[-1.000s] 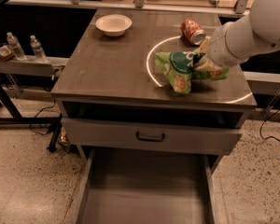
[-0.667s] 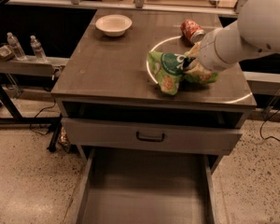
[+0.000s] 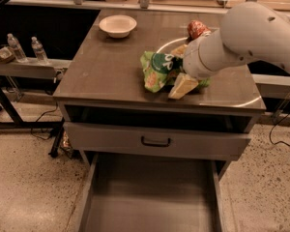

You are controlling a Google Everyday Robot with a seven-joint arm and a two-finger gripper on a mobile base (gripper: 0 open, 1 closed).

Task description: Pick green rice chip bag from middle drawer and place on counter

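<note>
The green rice chip bag point(image 3: 156, 69) is crumpled, with its dark round logo facing up, on the middle of the counter point(image 3: 106, 71). My gripper point(image 3: 180, 71) reaches in from the right and is open at the bag's right end; one tan finger point(image 3: 182, 86) shows below the bag. The bag lies on the counter top. The middle drawer point(image 3: 150, 197) is pulled out at the bottom of the view, and its flat grey floor holds nothing.
A white bowl point(image 3: 118, 25) sits at the counter's back left. A red-orange soda can point(image 3: 197, 29) lies on its side at the back, behind my arm. Two water bottles point(image 3: 17, 47) stand on the side shelf at left. A shut drawer front with a dark handle point(image 3: 154, 141) lies above the open drawer.
My gripper has carried the green bag leftward across the counter, from inside the white ring towards the counter's middle.
</note>
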